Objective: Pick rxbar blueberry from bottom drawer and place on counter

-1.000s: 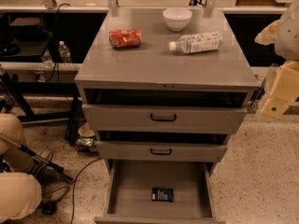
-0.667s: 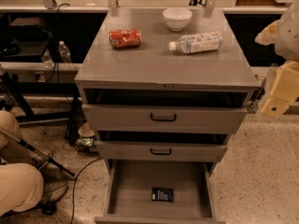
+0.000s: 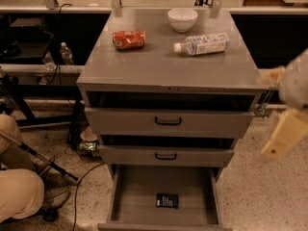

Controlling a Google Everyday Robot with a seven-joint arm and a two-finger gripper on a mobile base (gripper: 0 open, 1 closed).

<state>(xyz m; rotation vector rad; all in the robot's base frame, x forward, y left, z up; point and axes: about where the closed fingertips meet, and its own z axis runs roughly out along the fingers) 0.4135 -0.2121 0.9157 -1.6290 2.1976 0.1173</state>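
The rxbar blueberry (image 3: 167, 200), a small flat dark wrapper with white print, lies on the floor of the open bottom drawer (image 3: 130, 191), slightly right of its middle. The counter (image 3: 159, 64) is the grey top of the drawer cabinet. My gripper (image 3: 281, 138) is a blurred cream shape at the right edge, beside the cabinet at the height of the upper drawers, well above and right of the bar.
On the counter lie a crushed red-orange can (image 3: 128, 39), a white bowl (image 3: 182, 19) and a water bottle (image 3: 202, 44) on its side. Two upper drawers (image 3: 168, 121) with black handles stand slightly open. A person's legs (image 3: 17, 186) and cables are on the floor at the left.
My arm at the right edge has dropped slightly lower. The person at the lower left has shifted. The bar and counter items have not moved.
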